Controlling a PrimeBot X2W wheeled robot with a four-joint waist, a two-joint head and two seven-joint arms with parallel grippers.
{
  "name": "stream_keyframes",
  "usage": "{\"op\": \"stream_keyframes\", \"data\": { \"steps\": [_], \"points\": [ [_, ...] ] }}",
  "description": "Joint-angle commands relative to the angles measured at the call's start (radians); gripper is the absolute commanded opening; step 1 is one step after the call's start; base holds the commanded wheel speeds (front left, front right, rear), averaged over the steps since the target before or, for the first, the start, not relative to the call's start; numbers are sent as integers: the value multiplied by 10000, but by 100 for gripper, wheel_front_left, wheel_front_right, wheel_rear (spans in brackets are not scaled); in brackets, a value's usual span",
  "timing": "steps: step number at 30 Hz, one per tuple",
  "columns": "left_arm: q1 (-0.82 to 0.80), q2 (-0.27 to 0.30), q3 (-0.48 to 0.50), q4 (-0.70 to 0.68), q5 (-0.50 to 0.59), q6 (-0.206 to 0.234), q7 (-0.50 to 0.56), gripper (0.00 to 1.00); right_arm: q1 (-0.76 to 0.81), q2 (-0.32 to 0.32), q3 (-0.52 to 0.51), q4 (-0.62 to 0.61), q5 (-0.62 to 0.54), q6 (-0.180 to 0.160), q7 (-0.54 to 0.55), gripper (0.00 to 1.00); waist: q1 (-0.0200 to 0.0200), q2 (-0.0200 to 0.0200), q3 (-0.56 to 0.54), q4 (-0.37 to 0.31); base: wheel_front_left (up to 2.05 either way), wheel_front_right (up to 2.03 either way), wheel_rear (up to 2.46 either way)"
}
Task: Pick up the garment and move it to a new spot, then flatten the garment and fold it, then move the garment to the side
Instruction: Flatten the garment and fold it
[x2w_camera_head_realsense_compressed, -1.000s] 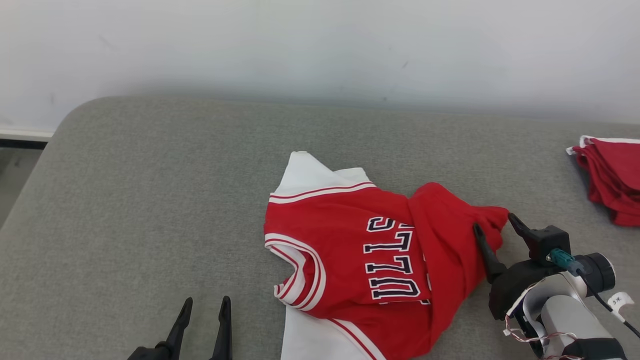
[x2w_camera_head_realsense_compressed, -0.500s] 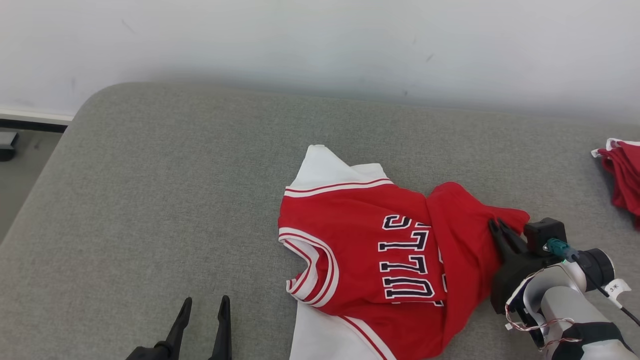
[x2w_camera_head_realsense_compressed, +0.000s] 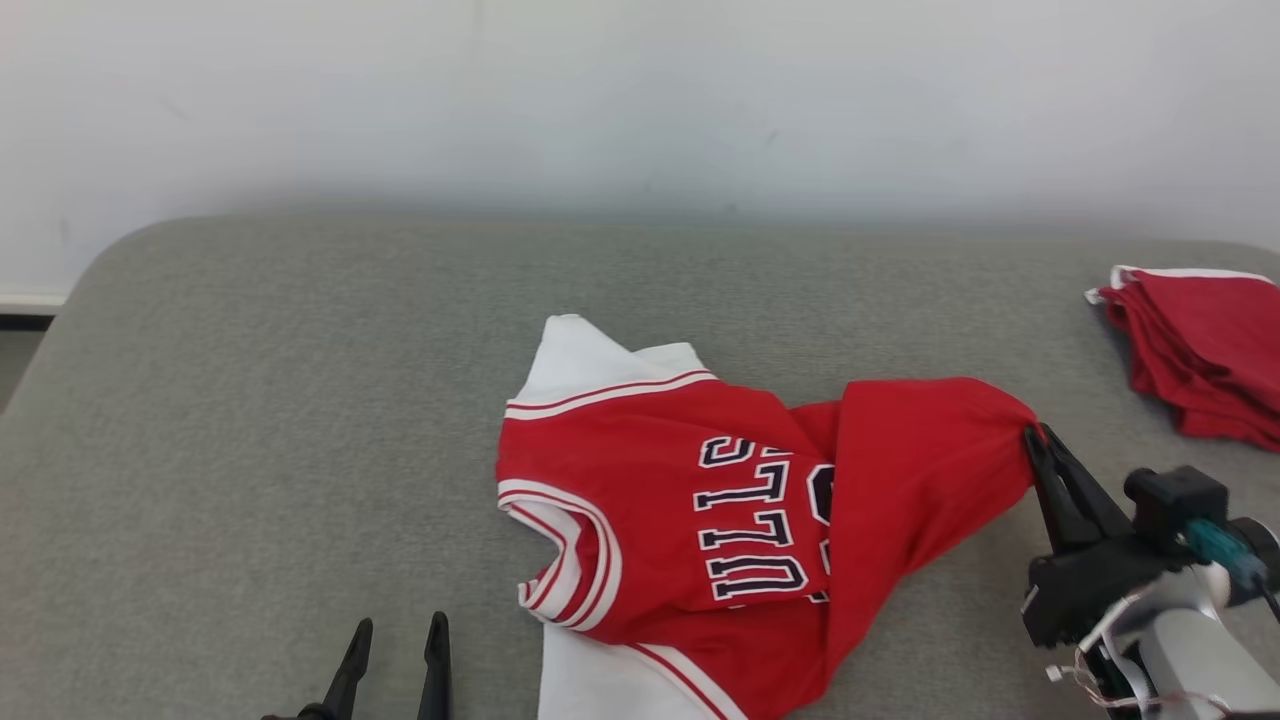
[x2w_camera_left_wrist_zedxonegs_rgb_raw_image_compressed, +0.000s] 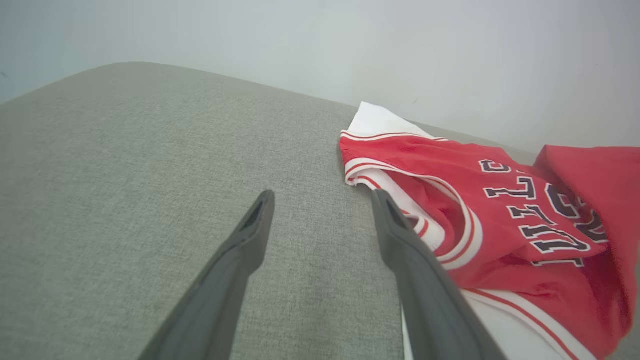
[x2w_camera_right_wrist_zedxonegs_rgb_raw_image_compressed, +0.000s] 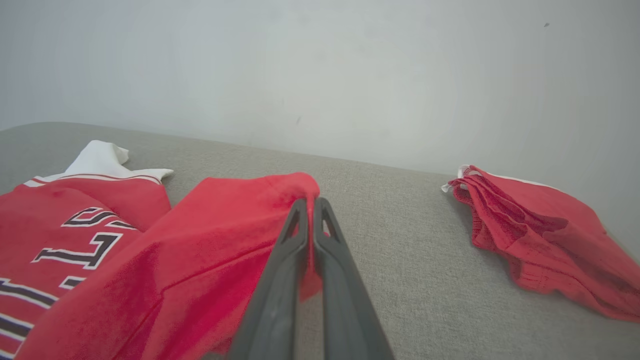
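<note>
A red basketball jersey (x2w_camera_head_realsense_compressed: 690, 470) with white trim and dark block lettering lies crumpled on a grey fabric-covered surface (x2w_camera_head_realsense_compressed: 250, 400), in the lower centre of the head view. Its white-edged neck opening faces the lower left of the frame. A white panel pokes out at its top and another runs off the bottom edge. At the right of the frame, the right gripper (x2w_camera_head_realsense_compressed: 1035, 437) has its two dark fingers pressed together on a corner of the red cloth, pinching it. That corner is raised off the surface, so a wide flap of fabric stretches from the fingertips back across the lettering. In the right wrist view, a thin fold of red cloth shows between the closed fingers. The left gripper (x2w_camera_head_realsense_compressed: 397, 635) sits at the bottom left of the head view, its fingers apart and holding nothing. In its own wrist view, they hover over bare grey fabric just beside the jersey's neck opening. A second pile of red cloth with a white edge (x2w_camera_head_realsense_compressed: 1200, 360) lies at the far right, well apart from the jersey. A plain pale wall (x2w_camera_head_realsense_compressed: 600, 90) fills the top of the frame.
</note>
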Motion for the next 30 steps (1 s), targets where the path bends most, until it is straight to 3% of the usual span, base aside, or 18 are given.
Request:
{"op": "stream_keyframes", "data": {
  "steps": [1,10,15,21,26,27,28,29,30],
  "points": [
    [63,-3,14,-35,-99,10,-14,100,333,-120,-133,-339,-39,-27,-11,0,0,0,7,-357,0,0,0],
    [-129,-3,21,-62,-164,27,-14,100,3194,-33,-1942,-3977,-326,-27,1202,0,0,0,271,-885,0,0,0],
    [-265,-2,5,22,-140,-28,-14,100,4575,490,-3085,-5636,-509,-27,2053,0,0,0,355,-907,0,0,0],
    [-284,0,16,90,-121,-85,-14,100,5606,989,-3707,-5900,-610,-27,2524,0,0,0,354,-805,0,0,0],
    [-151,-3,74,167,-121,-99,-14,100,5753,1014,-3711,-4799,-687,-27,2334,0,0,0,252,-797,0,0,0],
    [-121,-3,84,194,-116,-105,-14,100,5663,1048,-3724,-4661,-768,-27,2208,25,0,0,211,-801,0,0,0],
    [-91,-2,91,211,-106,-116,-14,100,5622,1088,-3753,-4532,-835,-27,2119,80,0,0,173,-804,0,0,0],
    [-69,0,97,223,-93,-118,-14,100,5576,1122,-3823,-4416,-859,-27,1995,100,0,0,143,-810,0,0,0],
    [-57,-2,105,228,-86,-127,-14,100,5523,1127,-3855,-4323,-910,-27,1876,100,0,0,118,-815,0,0,0]
  ]
}}
